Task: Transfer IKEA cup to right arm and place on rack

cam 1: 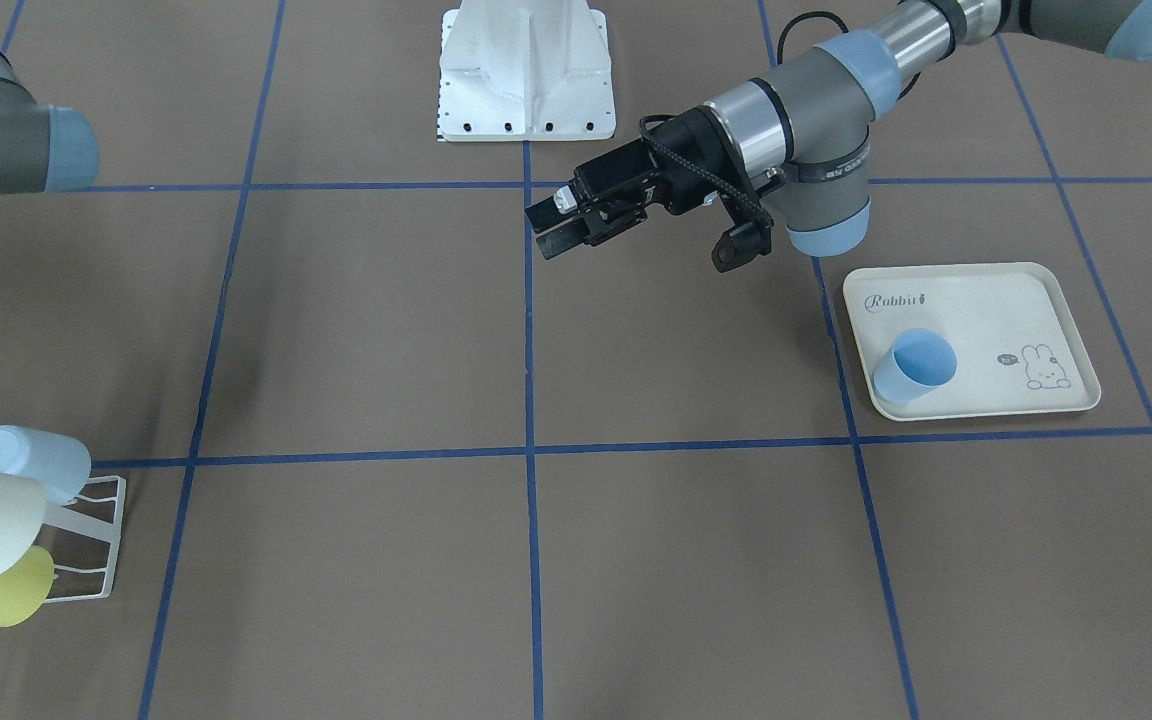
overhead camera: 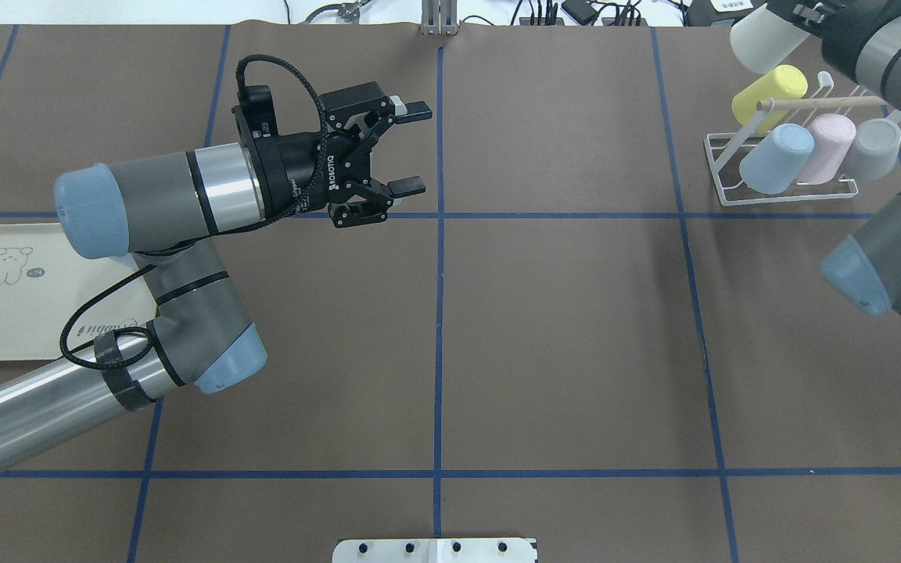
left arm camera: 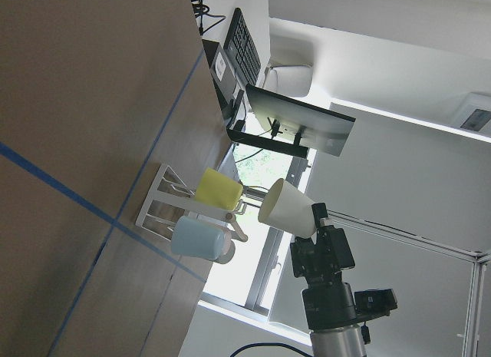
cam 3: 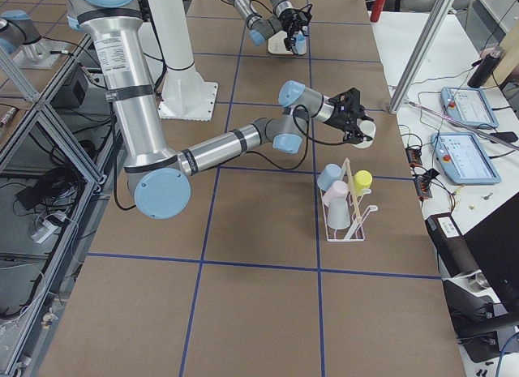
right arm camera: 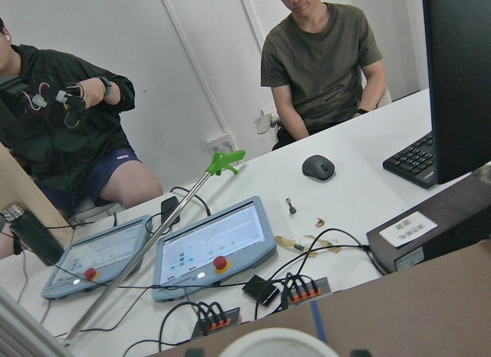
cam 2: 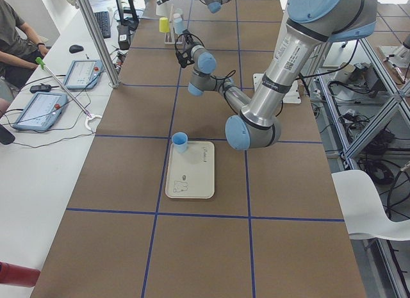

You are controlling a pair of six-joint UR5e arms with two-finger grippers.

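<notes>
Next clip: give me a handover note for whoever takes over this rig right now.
Left gripper: open, empty, over mid-table.
Right gripper: shut on the white cup, held aloft near the rack.
Done: cup passed to the right arm; rack holds yellow cup, light-blue cup, pink cup, grey cup.
Left: seat the white cup on the rack. A blue cup sits on the rabbit tray.

The right gripper [left arm camera: 316, 216] holds a white cup [left arm camera: 288, 209] near the rack [left arm camera: 156, 201].

Count: 6 cups total: yellow cup [overhead camera: 768, 87], light-blue cup [overhead camera: 776, 159], pink cup [overhead camera: 829, 145] and grey cup [overhead camera: 873, 147] on the rack [overhead camera: 715, 168], white cup [overhead camera: 763, 37] in the right gripper [left arm camera: 308, 219], blue cup [cam 1: 916, 365] on the rabbit-print tray [cam 1: 996, 310]. 1 rack, 1 tray, 2 grippers incl. the left gripper [overhead camera: 411, 148].
</notes>
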